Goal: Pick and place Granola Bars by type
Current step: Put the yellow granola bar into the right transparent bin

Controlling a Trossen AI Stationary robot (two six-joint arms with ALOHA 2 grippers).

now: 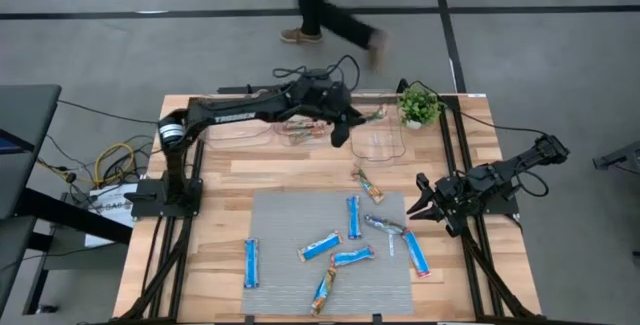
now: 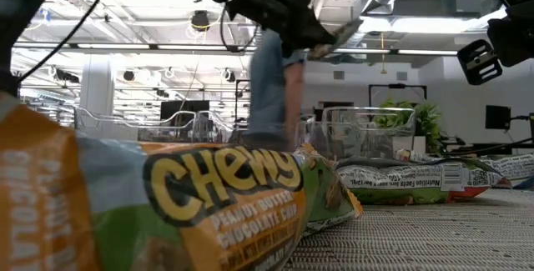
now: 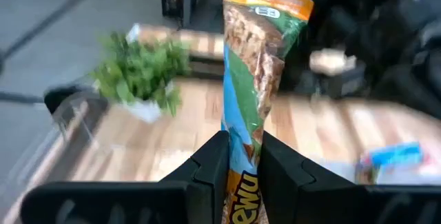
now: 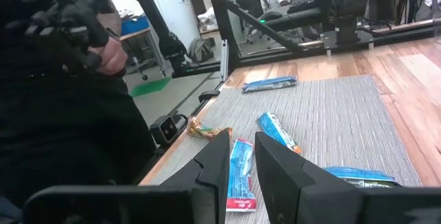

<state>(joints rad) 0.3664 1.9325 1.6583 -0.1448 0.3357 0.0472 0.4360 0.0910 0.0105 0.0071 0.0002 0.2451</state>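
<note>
Carrying a green-orange bar [image 3: 256, 65] pinched in the left gripper [image 3: 242, 156] toward the far clear bins [image 1: 380, 143] for sorting; right gripper [image 1: 428, 203] slightly open, waiting by the mat [image 1: 290, 220].

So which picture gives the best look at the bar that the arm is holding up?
The left wrist view: the bar stands clamped in the left gripper, wrapper readable. The high view shows only a sliver by the plant; the low view shows it overhead.
</note>
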